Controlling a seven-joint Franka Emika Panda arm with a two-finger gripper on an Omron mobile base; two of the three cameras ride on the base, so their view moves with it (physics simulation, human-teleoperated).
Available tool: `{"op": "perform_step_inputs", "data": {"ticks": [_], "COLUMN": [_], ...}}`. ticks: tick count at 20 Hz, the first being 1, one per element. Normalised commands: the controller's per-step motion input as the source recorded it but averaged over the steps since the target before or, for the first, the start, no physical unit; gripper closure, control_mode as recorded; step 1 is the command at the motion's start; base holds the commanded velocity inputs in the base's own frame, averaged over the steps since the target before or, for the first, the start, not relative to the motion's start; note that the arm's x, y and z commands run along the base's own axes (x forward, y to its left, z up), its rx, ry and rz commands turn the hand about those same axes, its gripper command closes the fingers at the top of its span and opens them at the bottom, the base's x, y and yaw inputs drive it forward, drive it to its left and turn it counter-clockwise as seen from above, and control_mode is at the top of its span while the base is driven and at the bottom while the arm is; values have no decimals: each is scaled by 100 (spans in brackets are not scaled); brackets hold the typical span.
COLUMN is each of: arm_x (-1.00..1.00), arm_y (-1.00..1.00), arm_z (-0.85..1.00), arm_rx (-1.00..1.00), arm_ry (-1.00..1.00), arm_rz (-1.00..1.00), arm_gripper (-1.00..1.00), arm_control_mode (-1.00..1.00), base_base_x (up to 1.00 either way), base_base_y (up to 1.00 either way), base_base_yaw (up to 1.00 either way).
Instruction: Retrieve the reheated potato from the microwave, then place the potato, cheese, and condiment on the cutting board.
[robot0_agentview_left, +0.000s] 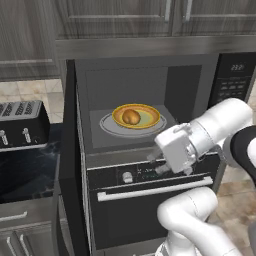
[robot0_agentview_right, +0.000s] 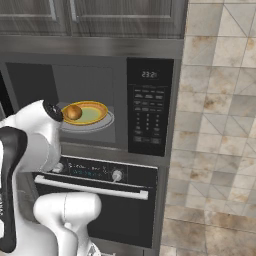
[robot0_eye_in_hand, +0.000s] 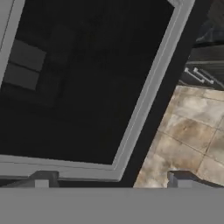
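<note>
White arm (robot0_agentview_left: 210, 220) fills the foreground of the left base view, elbow low at five o'clock, forearm reaching up and across to the hand. Claw (robot0_eye_in_hand: 113, 178) sits wide apart with nothing between the fingers, two dark tips (robot0_eye_in_hand: 42, 178) poking up at six o'clock in the hand view. Ahead of them lies a dark glass panel with a grey frame (robot0_eye_in_hand: 144, 96), and beige floor tiles (robot0_eye_in_hand: 192, 131) show at four o'clock. Up in the left base view, the microwave (robot0_agentview_left: 145, 100) stands open, its door (robot0_agentview_left: 70, 150) swung out to nine o'clock. Potato (robot0_agentview_left: 131, 117) rests on a yellow plate (robot0_agentview_left: 150, 120) on the glass turntable (robot0_agentview_left: 107, 125) inside, at eleven o'clock from the hand and well apart from it. Below is the oven (robot0_agentview_left: 150, 205), and a toaster (robot0_agentview_left: 22, 125) waits at nine o'clock.
</note>
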Motion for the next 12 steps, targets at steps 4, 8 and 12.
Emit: {"op": "perform_step_inputs", "data": {"ticks": [4, 8, 12], "arm_x": [-7, 1, 8], "arm_y": [-49, -37, -30], "arm_z": [6, 19, 20], "arm_rx": [-26, -20, -20], "arm_ry": [-66, -51, -36], "arm_rz": [5, -1, -12], "arm_gripper": [-100, -100, -100], "arm_control_mode": [-100, -100, -100], "base_base_x": [0, 0, 0], "base_base_y": [0, 0, 0], "base_base_yaw": [0, 0, 0]}}
